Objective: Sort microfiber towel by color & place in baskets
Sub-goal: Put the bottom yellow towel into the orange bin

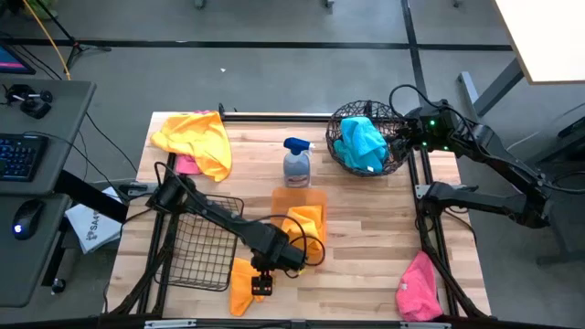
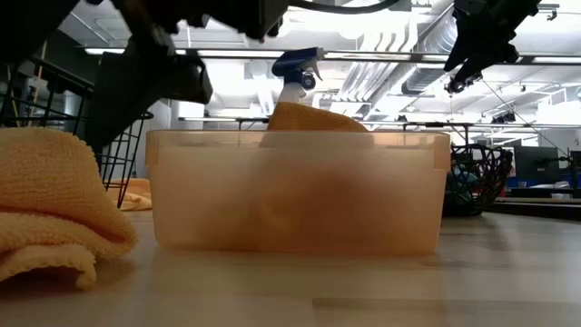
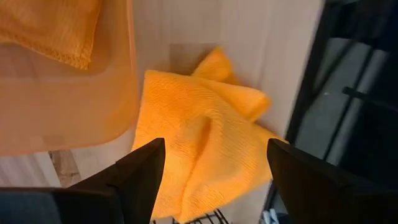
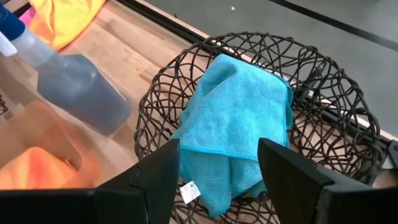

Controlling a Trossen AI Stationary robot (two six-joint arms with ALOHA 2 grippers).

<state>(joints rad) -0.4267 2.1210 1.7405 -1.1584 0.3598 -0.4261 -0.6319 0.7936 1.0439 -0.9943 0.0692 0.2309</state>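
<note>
1. Your left gripper (image 1: 261, 285) hangs over the table's near edge with its fingers (image 3: 144, 167) spread wide and nothing between them. The loose orange towel (image 3: 199, 143) lies directly below, just past the fingertips, so the coming move looks like a straight drop onto it; this arm is far nearer to it than the right one.
2. That towel is a soft, nubby microfiber, folded into a rumpled wedge. It sits between the orange plastic bin (image 1: 277, 203) and the black wire-grid basket (image 1: 196, 239), just beside the bin's wall. In the left wrist view its long axis runs roughly along the gap between your fingers, so the fingers would close across its width.
3. The bin is translucent, smooth-walled and rectangular, and already holds one folded orange towel (image 1: 306, 222).
4. The grid basket is rigid thin wire; I see nothing in it.
5. Near the right front corner a pink towel (image 1: 418, 288) lies in a heap.
6. Farther back stands a blue-capped spray bottle (image 1: 297, 163).
7. Your right gripper (image 1: 409, 131) waits over the round wire bowl-basket (image 4: 348, 124), fingers wide apart and empty, above a folded teal towel (image 4: 239, 124).
8. At the far left corner a yellow towel (image 1: 194, 139) is draped loosely, with a bit of pink under it.
</note>
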